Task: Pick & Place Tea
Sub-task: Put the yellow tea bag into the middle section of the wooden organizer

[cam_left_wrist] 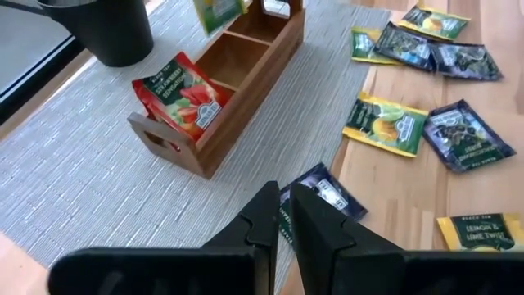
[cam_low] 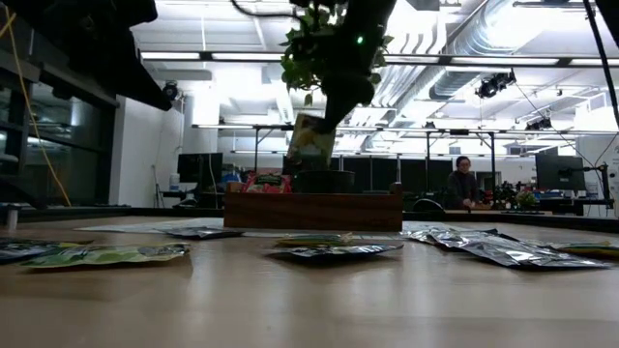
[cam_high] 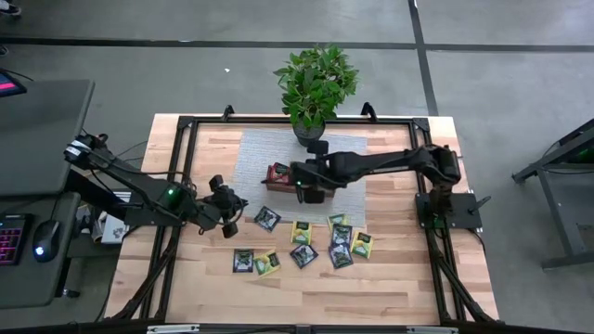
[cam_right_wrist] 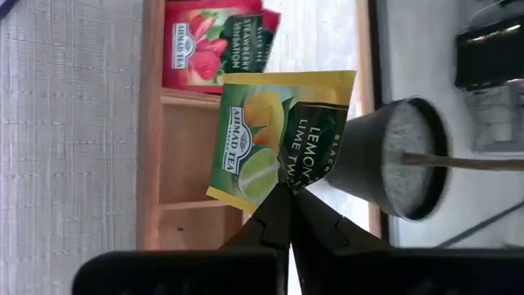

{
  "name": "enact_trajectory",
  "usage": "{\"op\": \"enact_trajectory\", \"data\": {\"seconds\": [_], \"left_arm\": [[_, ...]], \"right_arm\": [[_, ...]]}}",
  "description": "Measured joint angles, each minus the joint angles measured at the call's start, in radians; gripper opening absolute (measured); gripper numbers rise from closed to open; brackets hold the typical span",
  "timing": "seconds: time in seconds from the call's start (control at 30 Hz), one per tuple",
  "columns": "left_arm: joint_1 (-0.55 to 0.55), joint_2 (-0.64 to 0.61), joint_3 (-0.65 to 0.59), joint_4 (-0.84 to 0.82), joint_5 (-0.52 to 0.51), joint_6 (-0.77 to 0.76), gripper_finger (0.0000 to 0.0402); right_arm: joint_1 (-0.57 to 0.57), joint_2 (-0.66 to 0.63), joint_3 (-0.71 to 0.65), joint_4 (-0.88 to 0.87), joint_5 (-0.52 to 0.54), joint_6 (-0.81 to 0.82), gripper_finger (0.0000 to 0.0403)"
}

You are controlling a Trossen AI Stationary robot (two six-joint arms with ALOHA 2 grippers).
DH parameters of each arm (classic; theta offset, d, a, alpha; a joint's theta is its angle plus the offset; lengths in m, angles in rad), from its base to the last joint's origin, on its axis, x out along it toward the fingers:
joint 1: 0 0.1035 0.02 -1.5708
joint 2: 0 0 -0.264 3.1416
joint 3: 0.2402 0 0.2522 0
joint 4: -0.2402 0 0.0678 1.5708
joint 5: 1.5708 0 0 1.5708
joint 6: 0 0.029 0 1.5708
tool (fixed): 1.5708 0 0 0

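Yellow-green foil sachet (cam_right_wrist: pixel 270 135) hangs over the wooden tray (cam_right_wrist: pixel 176 156), pinched at one corner by my right gripper (cam_right_wrist: pixel 286 197); it's light, limp and slippery, so an edge pinch suits.

Flat tea sachets (cam_low: pixel 334 250) lie scattered on a wooden tabletop (cam_low: pixel 309 304); behind them, a yellow-green sachet (cam_low: pixel 310 141) hangs above a wooden tray (cam_low: pixel 312 209).

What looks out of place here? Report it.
Nothing is spilled or damaged. The red sachets lean out over the end wall of the wooden tray instead of sitting flat. About ten sachets lie scattered on the table. The right gripper holds a lemon sachet above the tray.
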Motion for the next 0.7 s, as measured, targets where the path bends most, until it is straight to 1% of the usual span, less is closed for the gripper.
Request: {"op": "enact_trajectory", "data": {"seconds": [0.13,0.2,0.3,0.53,0.7], "left_arm": [[0.0,0.0,0.0,-0.002,-0.001,-0.001,0.0031],[0.0,0.0,0.0,-0.002,-0.003,-0.001,0.0031],[0.0,0.0,0.0,-0.005,-0.003,-0.002,0.0031],[0.0,0.0,0.0,-0.005,0.003,-0.002,0.0031],[0.0,0.0,0.0,-0.007,0.003,-0.002,0.0031]], "right_arm": [[-0.023,0.023,0.0,0.011,-0.011,-0.005,0.0],[-0.031,0.025,-0.008,0.044,-0.025,-0.022,0.0],[-0.033,0.025,-0.042,0.093,-0.044,-0.047,0.0],[-0.031,0.025,-0.152,0.139,-0.039,-0.042,0.0],[-0.031,0.025,-0.182,0.168,-0.054,-0.042,0.0]]}}
